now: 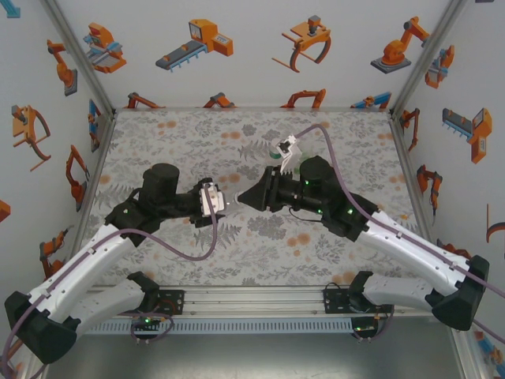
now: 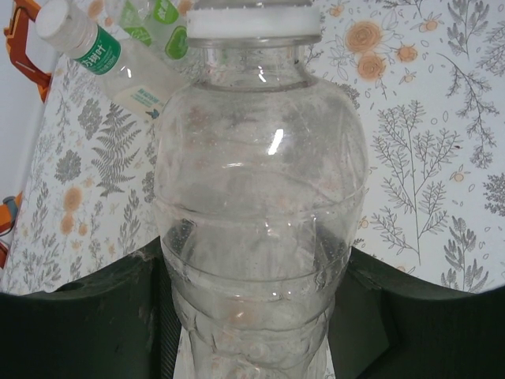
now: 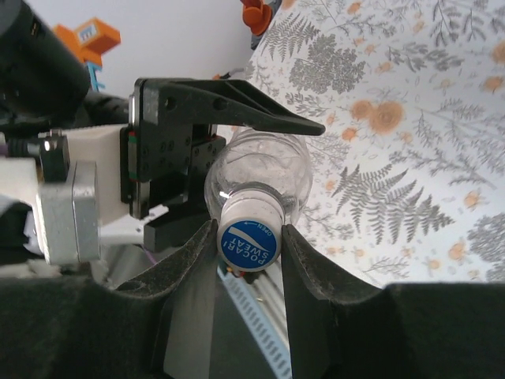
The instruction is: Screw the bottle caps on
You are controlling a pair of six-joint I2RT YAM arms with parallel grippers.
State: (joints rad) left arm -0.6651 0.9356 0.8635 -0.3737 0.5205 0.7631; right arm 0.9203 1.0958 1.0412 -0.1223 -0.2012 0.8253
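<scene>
A colourless bottle [image 2: 260,197] is held level above the table, and my left gripper [image 2: 252,312] is shut on its lower body. On its neck sits a cap [image 3: 251,207] with white sides and a blue printed top. My right gripper [image 3: 248,245] is shut on that cap, one finger pressing each side. From above, the left gripper [image 1: 211,197] and right gripper [image 1: 251,197] face each other at the table's middle with the bottle [image 1: 233,200] between them. Two more bottles stand at the back: one with a white cap [image 2: 59,20] and one with a green label [image 2: 158,16].
The two spare bottles [image 1: 286,150] stand close behind the right arm's wrist. The patterned tabletop [image 1: 173,134] is walled in by printed panels on three sides. A metal rail [image 1: 252,304] with the arm bases runs along the near edge.
</scene>
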